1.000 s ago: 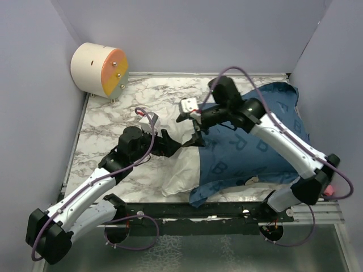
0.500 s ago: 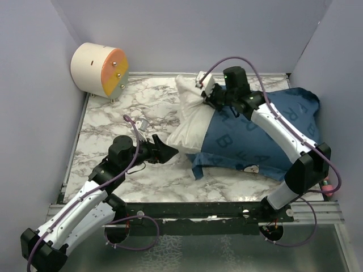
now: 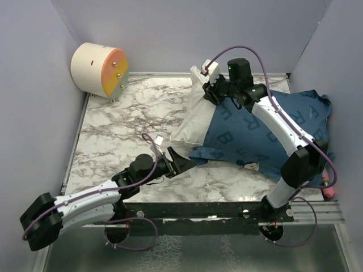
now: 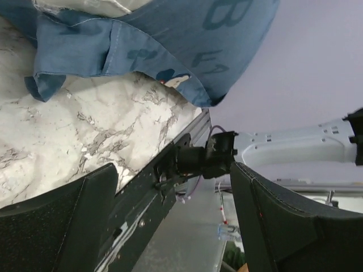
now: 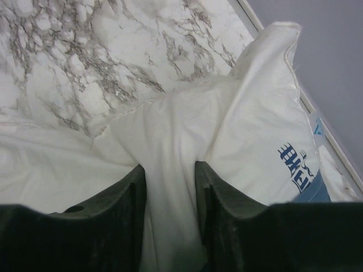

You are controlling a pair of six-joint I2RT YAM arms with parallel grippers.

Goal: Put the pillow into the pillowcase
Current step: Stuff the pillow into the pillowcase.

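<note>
The white pillow (image 3: 193, 116) stands tilted at the back of the table, its lower half inside the blue pillowcase (image 3: 266, 133). My right gripper (image 3: 211, 90) is shut on a fold of the pillow (image 5: 170, 130) near its top corner; the fabric is bunched between both fingers (image 5: 127, 192), and a blue printed label (image 5: 295, 165) shows beside them. My left gripper (image 3: 182, 160) is open and low over the table, just left of the pillowcase's near hanging edge (image 3: 198, 153). In the left wrist view the pillowcase (image 4: 170, 39) hangs above the open gripper (image 4: 173, 170), with nothing between the jaws.
A cream cylinder with an orange face (image 3: 99, 69) sits in the back left corner. Purple walls close in the marble table (image 3: 125, 119) on three sides. A black rail (image 3: 198, 209) runs along the near edge, by the arm bases.
The right gripper closed on the pillow and lifted it up and back, dragging the pillowcase right. The left arm swung toward the near edge, below the pillowcase's corner, staying open.
</note>
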